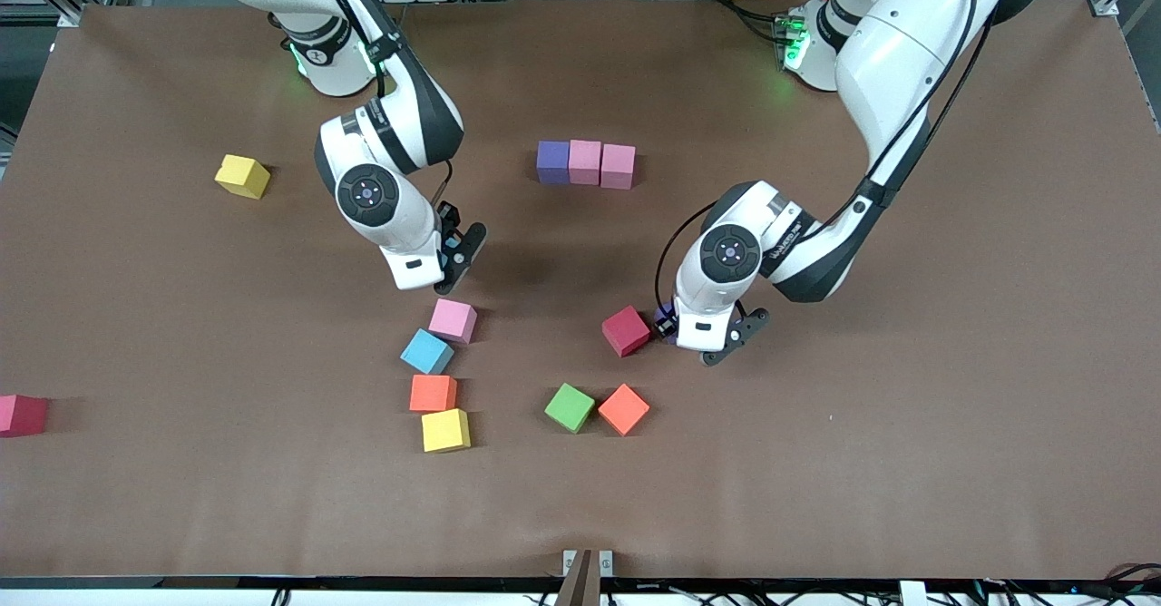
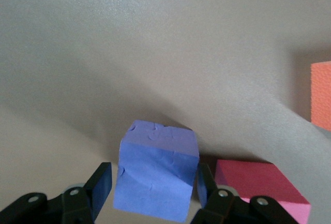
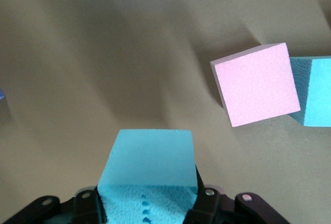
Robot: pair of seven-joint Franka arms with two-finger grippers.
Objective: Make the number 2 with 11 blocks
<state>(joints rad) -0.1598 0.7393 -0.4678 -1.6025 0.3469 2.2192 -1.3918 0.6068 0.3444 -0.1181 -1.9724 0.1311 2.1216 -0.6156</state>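
One pair of jaws grips a cube: right gripper [image 3: 147, 203] clamps a light blue cube [image 3: 150, 164] above the table [image 1: 816, 461]; left gripper [image 2: 152, 195] is open over a purple cube [image 2: 155, 169] beside the red cube [image 1: 626, 330]. Three-cube row [image 1: 585, 162]: one purple, two pink. Nearer the camera than that row: pink, blue, two orange, yellow, green [image 1: 570, 407].

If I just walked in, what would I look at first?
Probably the two white robot arms, one gripping a cube: the right gripper holds a light blue cube above the table, and the left gripper is open over a purple cube right beside a red cube. Then you'd notice the neat row of three cubes, purple, pink, pink, in the middle near the robots' bases.
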